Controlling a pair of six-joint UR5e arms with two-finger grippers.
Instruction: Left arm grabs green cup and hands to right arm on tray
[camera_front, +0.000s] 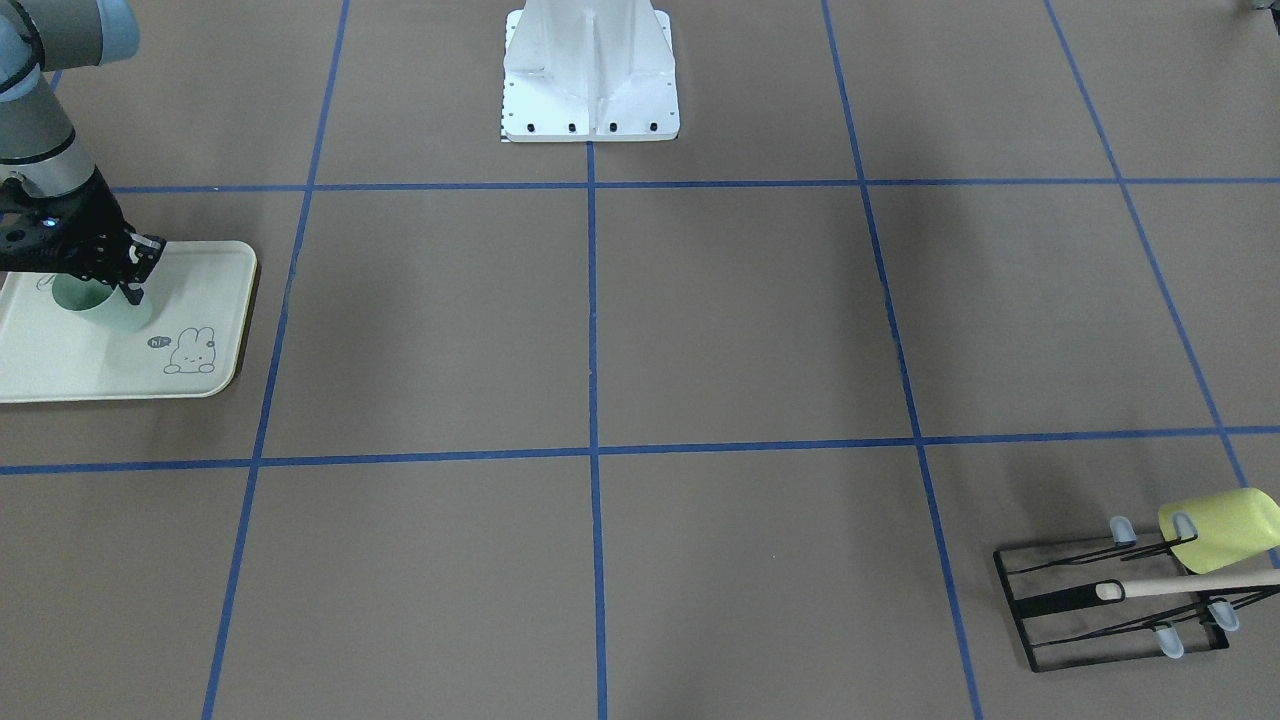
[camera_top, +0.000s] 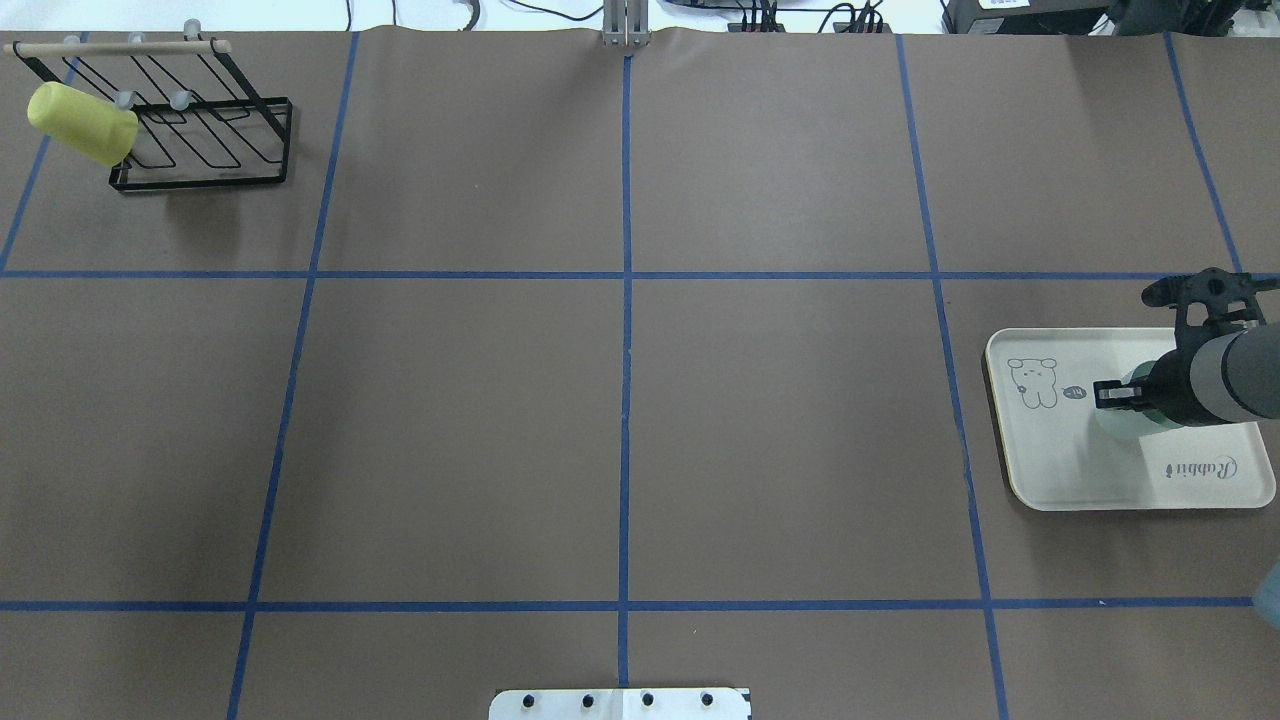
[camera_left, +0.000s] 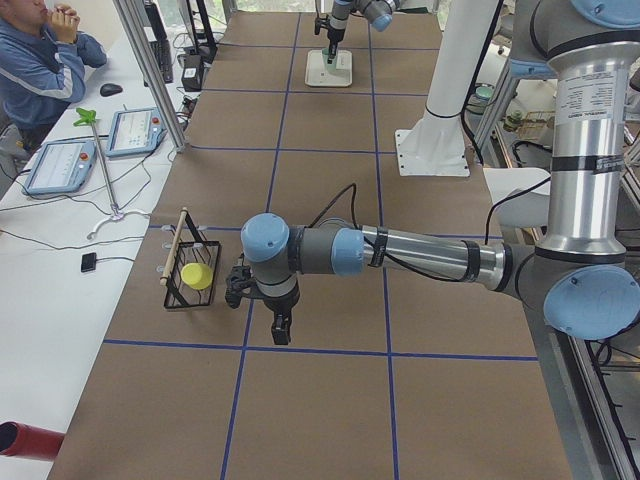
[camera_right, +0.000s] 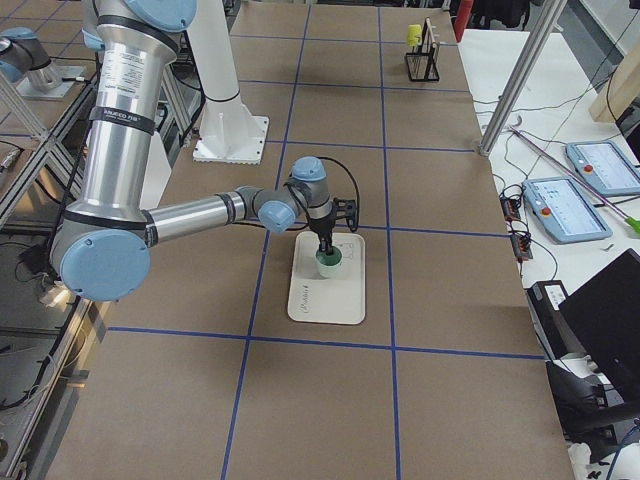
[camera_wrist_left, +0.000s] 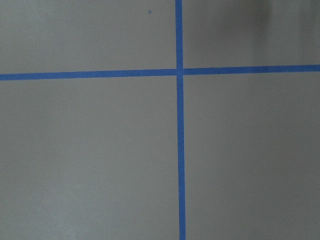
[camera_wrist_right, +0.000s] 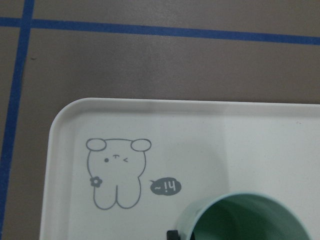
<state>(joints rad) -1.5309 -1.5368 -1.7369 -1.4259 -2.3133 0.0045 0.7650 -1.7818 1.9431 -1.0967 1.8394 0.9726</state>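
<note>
- A brown paper-covered table (camera_top: 450, 420) is lying under both arms, with blue tape lines (camera_top: 625, 400) dividing it into large squares. The robot's white base plate (camera_front: 590, 70) is sitting at the middle of the near edge.
- The tray (camera_top: 1060, 470) is lying flat on the right side of the table, about midway between near and far. Its bunny drawing (camera_wrist_right: 116, 172) is facing up at the end towards the table's middle, and the "Rabbit" script (camera_top: 1200, 468) is running along its near side.
- The green cup (camera_front: 110, 312) is sitting mouth-up on the tray, just beside the bunny drawing.
- The right arm (camera_right: 200, 215) is reaching out over the tray. The right gripper (camera_top: 1115, 393) is pointing down at the cup's rim, and its fingers are pinching the cup's wall.
- The left arm (camera_left: 420, 255) is stretching high across the left half of the table. The left gripper (camera_left: 281, 330) is hanging point-down over bare paper near a tape crossing, apart from the rack. Only the side view is showing this claw, so it cannot be told whether it is open or closed.
- A black wire rack (camera_top: 200, 183) is standing at the far left corner with a wooden rod (camera_top: 120, 47) lying along its top. A yellow-green cup (camera_top: 82, 124) is hanging tilted at its left end.
- An operator (camera_left: 40, 60) is sitting at a white desk beyond the table's far edge.
</note>
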